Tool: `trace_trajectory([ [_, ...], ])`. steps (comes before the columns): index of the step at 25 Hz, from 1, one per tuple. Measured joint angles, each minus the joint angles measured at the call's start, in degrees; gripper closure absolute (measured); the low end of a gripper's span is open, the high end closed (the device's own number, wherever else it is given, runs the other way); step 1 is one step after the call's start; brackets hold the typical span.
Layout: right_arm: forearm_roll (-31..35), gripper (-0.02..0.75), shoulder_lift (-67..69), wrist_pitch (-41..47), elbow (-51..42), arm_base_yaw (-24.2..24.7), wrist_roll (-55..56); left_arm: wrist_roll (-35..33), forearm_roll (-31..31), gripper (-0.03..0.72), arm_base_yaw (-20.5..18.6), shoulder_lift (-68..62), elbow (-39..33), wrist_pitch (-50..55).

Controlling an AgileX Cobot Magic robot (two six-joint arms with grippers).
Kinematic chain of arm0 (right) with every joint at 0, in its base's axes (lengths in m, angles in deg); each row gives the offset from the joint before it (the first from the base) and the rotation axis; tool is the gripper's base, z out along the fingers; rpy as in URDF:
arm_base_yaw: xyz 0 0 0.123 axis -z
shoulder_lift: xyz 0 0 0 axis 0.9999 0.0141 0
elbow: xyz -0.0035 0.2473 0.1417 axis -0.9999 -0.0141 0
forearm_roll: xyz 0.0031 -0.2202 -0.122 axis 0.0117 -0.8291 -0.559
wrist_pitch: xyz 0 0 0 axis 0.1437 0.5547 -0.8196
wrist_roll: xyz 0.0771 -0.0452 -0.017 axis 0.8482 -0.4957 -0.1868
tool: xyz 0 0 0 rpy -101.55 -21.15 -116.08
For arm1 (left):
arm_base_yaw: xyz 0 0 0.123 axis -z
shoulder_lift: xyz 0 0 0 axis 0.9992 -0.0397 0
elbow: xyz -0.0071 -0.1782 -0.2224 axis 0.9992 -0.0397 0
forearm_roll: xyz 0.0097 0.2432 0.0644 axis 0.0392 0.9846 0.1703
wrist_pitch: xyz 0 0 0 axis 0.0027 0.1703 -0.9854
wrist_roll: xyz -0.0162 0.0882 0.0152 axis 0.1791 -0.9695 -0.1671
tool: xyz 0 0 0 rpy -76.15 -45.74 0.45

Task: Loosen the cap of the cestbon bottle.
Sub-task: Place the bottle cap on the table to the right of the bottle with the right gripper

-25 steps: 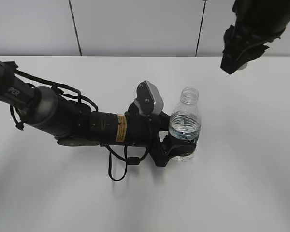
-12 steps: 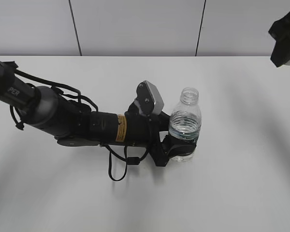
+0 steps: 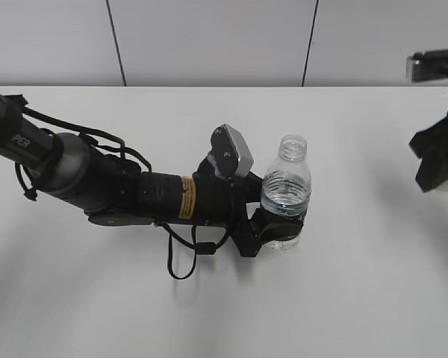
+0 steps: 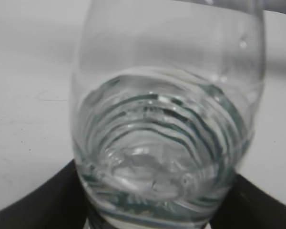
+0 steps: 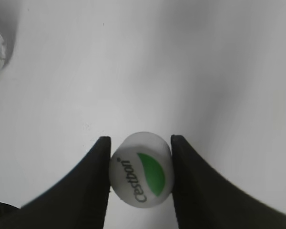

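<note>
Left arm: your left gripper (image 3: 272,233) is clamped round the lower body of the cestbon bottle (image 3: 286,190), its dark fingers (image 4: 47,200) pressed to both sides of the base in the wrist view.
Bottle position: it stands upright on the white table (image 3: 209,298), a little to the 3 o'clock side of centre in the exterior view, about half full.
Bottle neck: the mouth is bare and open; no cap sits on the thread.
Right arm: your right gripper (image 5: 139,157) is closed on the cap (image 5: 141,174), one jaw on each side of its rim, green mark and lettering facing the camera.
Cap position: off the bottle and well apart from it, held at the 3 o'clock edge of the exterior view; there its white edge shows below the dark gripper fingers.
Change noted: over the last second the right arm has swung from about 1 o'clock, above the bottle, out to the far edge and then down to 3 o'clock, nearer the table; the left arm and bottle have not shifted.
Task reading: you may judge the loosening done and exceeded, since the cap is fully removed.
Remaining: probably only setting the cap down; the exact height above the table cannot be told.
</note>
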Motion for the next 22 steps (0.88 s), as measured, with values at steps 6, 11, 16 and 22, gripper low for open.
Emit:
trace_trajectory([
  [6, 3.99, 0.442, 0.00, -15.48, -14.03, 0.00, 0.04, 0.00, 0.00, 0.176, 0.00, 0.00, 0.00, 0.00],
  [11, 4.57, 0.442, 0.00, -23.99, -18.08, 0.00, 0.04, 0.00, 0.00, 0.176, 0.00, 0.00, 0.00, 0.00],
  [16, 5.17, 0.442, 1.98, -26.96, -18.21, 0.00, 0.12, 0.00, 0.00, 0.176, 0.00, 0.00, 0.00, -0.05],
  [22, 5.56, 0.442, 6.12, -27.09, -18.21, 0.00, 0.12, 0.00, 0.00, 0.176, 0.00, 0.00, 0.00, -0.05],
])
